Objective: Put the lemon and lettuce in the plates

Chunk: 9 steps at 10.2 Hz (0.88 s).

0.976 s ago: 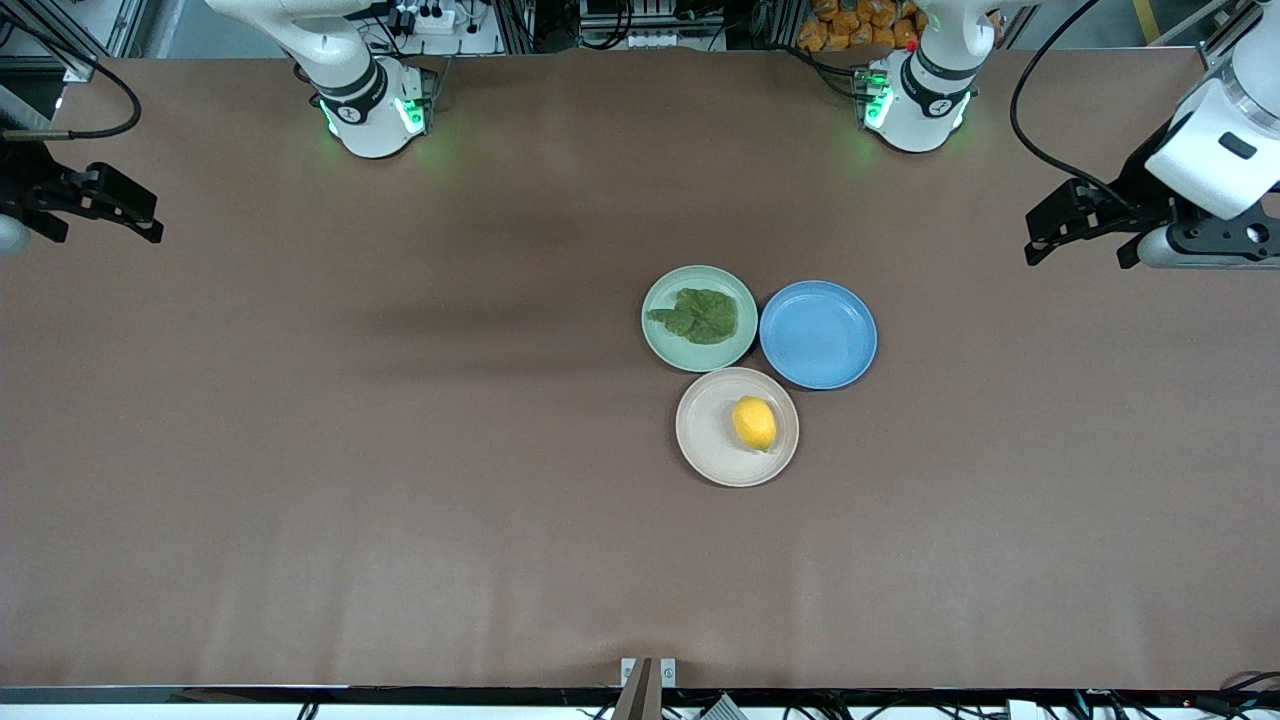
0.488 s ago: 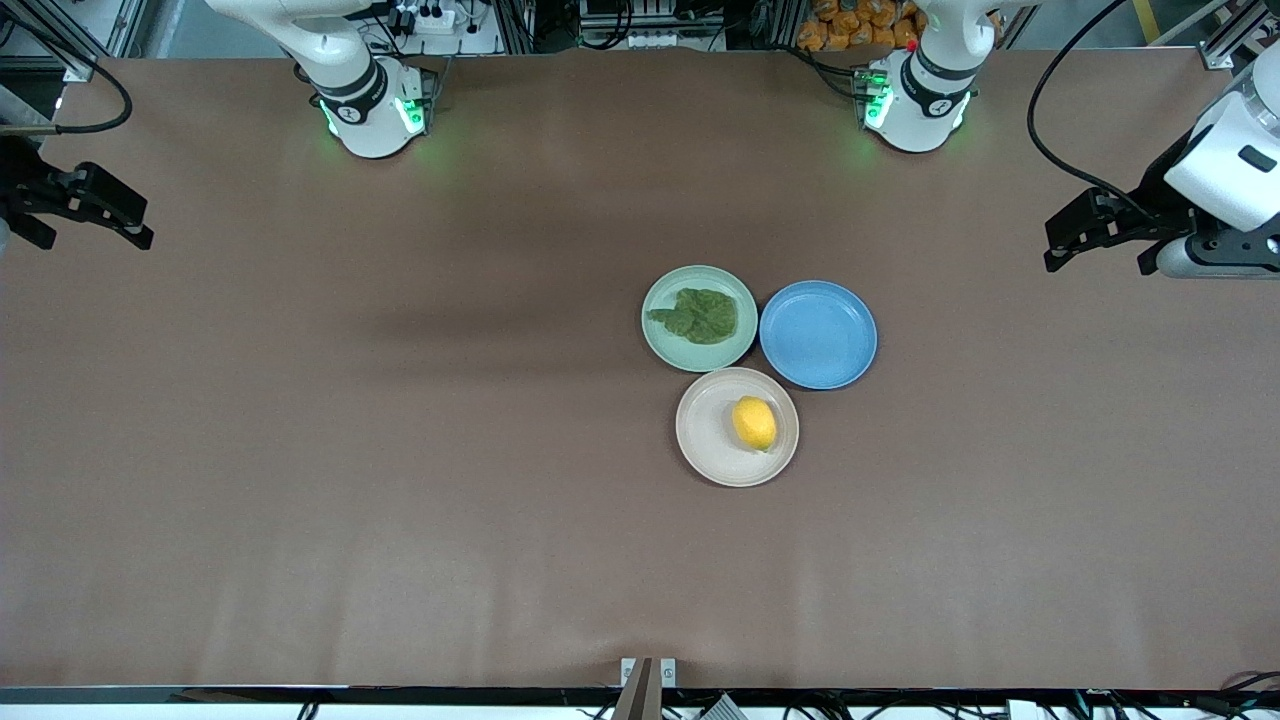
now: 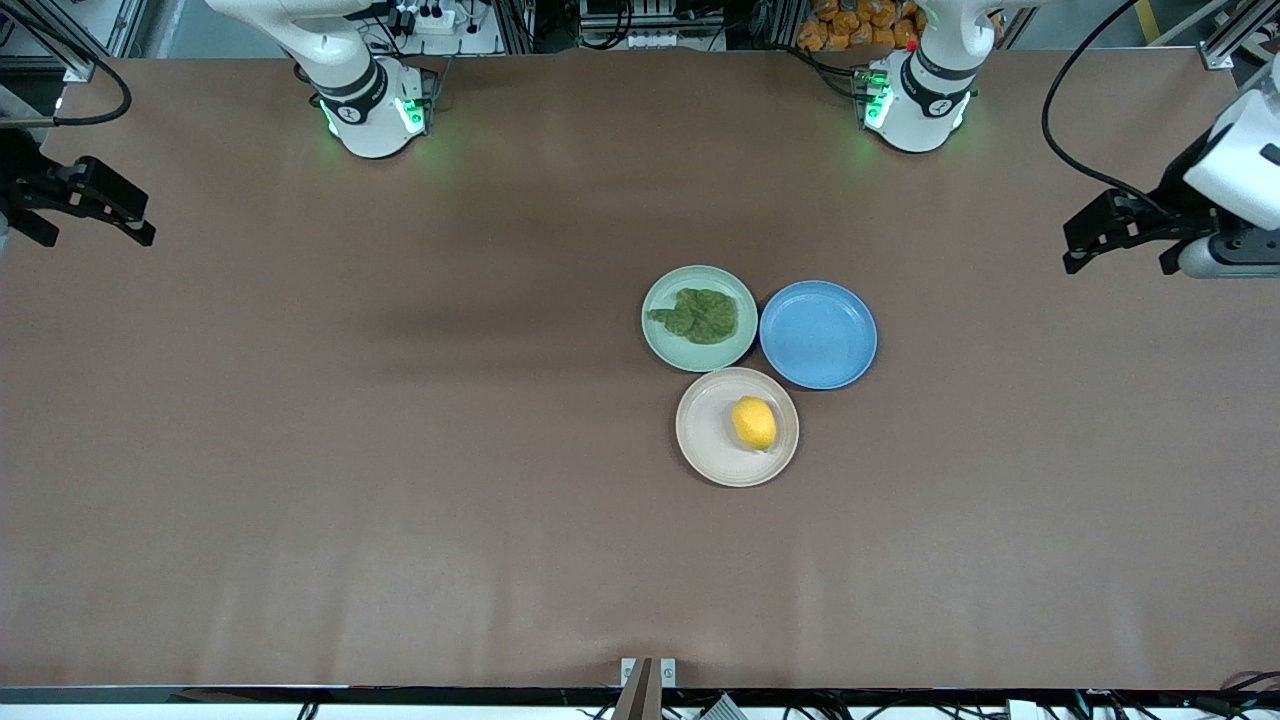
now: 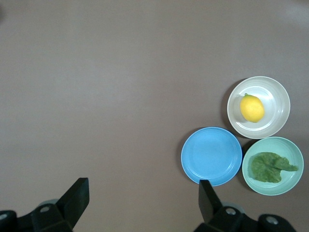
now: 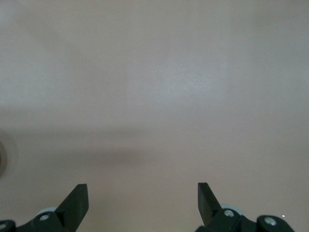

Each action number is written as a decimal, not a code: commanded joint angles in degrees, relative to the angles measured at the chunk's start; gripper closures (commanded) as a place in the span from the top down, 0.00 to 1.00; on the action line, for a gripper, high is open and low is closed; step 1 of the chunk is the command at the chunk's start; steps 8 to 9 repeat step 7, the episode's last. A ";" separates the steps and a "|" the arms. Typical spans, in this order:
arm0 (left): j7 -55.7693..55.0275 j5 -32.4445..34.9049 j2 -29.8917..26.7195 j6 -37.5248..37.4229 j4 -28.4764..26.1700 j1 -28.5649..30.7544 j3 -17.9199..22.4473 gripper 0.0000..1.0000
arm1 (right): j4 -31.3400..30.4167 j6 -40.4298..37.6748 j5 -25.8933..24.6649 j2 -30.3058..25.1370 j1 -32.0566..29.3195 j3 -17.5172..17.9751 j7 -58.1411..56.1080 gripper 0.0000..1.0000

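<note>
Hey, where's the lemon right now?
The lemon lies in the beige plate, the plate nearest the front camera, just in front of the mint plate holding the lettuce and the blue plate.

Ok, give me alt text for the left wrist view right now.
Three round plates cluster together on a brown table: a beige plate holding a lemon, a mint-green plate holding a lettuce leaf, and an empty blue plate. The left pincer stands open, holding nothing.

text: we read none | labels, brands, numbers, signs: we find none legible on the table, the plates or the arms | small dark marks on the arm bases: we cannot make them out
</note>
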 commanded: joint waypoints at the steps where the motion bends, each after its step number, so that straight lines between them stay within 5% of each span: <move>1: 1.13 0.86 0.09 -1.29 1.24 -0.36 0.53 1.00 | -0.73 -0.28 1.00 -1.25 -0.51 0.28 -0.69 1.00; 9: 1.22 0.51 -0.08 -1.37 1.24 -0.18 0.35 1.00 | -1.17 -0.37 1.17 -1.33 -0.51 0.28 -0.69 1.00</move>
